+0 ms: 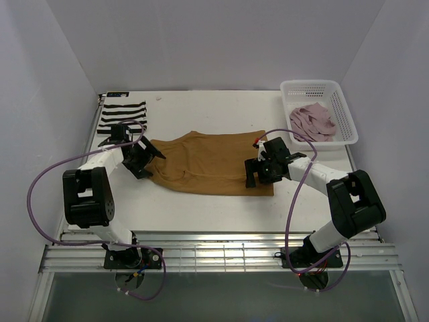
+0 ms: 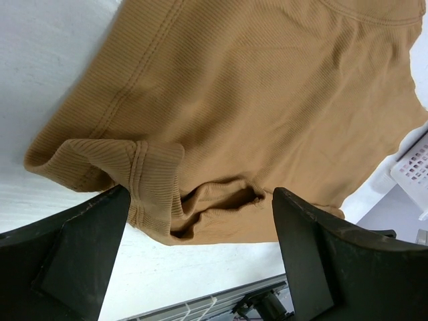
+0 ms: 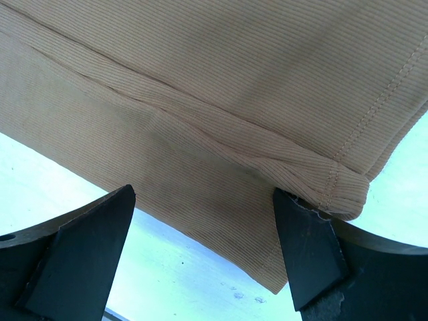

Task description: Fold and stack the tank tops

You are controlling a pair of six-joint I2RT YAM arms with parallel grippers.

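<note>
Tan-brown tank top lies spread flat on the white counter, stretched sideways between the two sets of jaws. Nearest the camera, both arms rise from their bases and bend inward, wrists tipped down toward the cloth.

The left arm has the left jaws at the garment's left end. They are spread wide and hold nothing. A rolled, doubled-over hem corner lies just ahead of one finger, and a small puckered fold sits between the two.

The right arm has the right jaws at the garment's near right corner, also spread and empty. A stitched hem corner is at one fingertip; whether it touches cannot be told.

The fabric is a thin ribbed knit. It looks light, limp and stretchy, and would likely sag and bunch if lifted at one point. The thicker seamed hem at each end is probably the soundest place to pinch.

Beyond the left jaws, a black-and-white striped top lies flat. Beyond the right jaws, a pale pink top sits heaped in a white mesh basket.
</note>
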